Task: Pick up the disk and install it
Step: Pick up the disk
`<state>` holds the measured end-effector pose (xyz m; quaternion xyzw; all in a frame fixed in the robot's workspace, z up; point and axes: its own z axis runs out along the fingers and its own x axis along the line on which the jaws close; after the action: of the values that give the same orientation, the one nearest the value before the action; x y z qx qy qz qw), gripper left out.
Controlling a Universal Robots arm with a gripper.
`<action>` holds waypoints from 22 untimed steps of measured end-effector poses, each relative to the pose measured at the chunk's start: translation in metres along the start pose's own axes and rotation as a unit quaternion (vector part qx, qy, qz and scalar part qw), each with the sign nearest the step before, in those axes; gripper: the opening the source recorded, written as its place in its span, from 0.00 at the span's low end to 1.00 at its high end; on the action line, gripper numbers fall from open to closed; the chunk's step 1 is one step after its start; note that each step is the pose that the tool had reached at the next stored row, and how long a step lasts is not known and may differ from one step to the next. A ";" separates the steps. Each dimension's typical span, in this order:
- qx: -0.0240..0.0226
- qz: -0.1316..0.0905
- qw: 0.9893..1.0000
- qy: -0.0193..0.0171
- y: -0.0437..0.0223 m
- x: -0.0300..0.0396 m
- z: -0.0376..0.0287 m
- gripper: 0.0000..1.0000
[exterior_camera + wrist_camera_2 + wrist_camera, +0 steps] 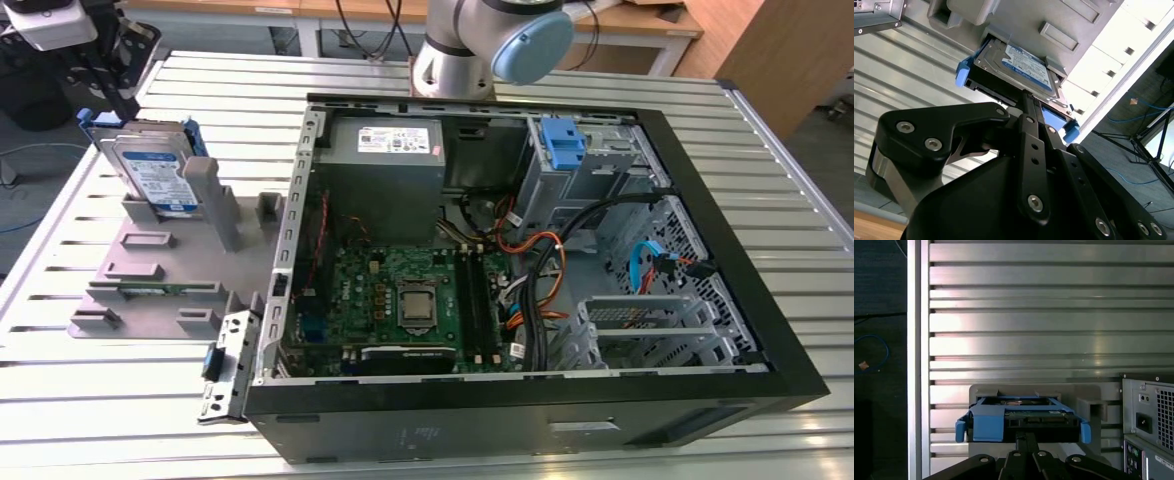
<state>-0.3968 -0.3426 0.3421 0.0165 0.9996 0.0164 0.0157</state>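
Exterior view: slatted metal table (80,400), with an open computer case (747,290) on it towards the exterior view's right. Grey stand (160,265) beside it on the left. The disk (154,172) stands upright in the stand, and my gripper (118,100) is directly above it.

Second wrist view: the label face of the disk (1026,67), which the first wrist view does not show. My fingers (1026,107) reach its near edge.

First wrist view: disk (1024,415) edge-on in its blue carrier (989,422). Dark floor with a blue cable (874,347) past the table edge. Jaws drawn narrow, seemingly together, tips at the disk's edge. Contact is likely, but I cannot tell whether they pinch anything.
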 end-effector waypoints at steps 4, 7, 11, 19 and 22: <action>0.000 0.000 1.000 0.000 0.0000 0.0000 0.0000 0.11; 0.000 -0.001 1.000 0.000 0.0000 0.0000 0.0000 0.11; 0.000 -0.009 1.000 0.000 0.0000 0.0000 0.0000 0.11; -0.001 -0.039 0.999 0.001 0.0000 0.0000 0.0000 0.11; -0.002 -0.053 0.999 0.002 0.0000 0.0000 0.0000 0.11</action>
<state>-0.3968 -0.3427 0.3421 -0.0369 0.9991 0.0173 0.0148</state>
